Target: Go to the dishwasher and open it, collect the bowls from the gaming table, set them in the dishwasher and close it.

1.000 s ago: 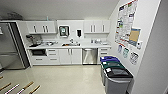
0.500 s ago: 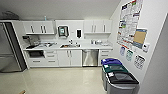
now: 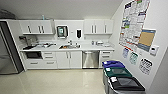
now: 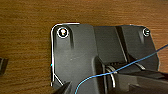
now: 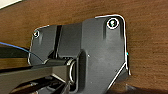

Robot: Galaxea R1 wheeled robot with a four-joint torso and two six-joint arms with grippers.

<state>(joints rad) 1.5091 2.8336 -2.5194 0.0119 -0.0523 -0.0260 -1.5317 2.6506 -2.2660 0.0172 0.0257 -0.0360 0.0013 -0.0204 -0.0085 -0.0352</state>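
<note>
- Head view: high vantage, facing forward and down across a pale floor (image 3: 50, 82) to a kitchenette wall; the dishwasher (image 3: 90, 59) stands well off, near mid-frame; lidded bins (image 3: 120, 77) near at right.
- Left wrist view: very close, looking past the robot's own dark plate onto a brown wood-grain surface (image 4: 25, 37).
- Right wrist view: equally close, over a darker wood-grain surface (image 5: 147, 50).
- Shared: both wrist views show wood grain.
</note>
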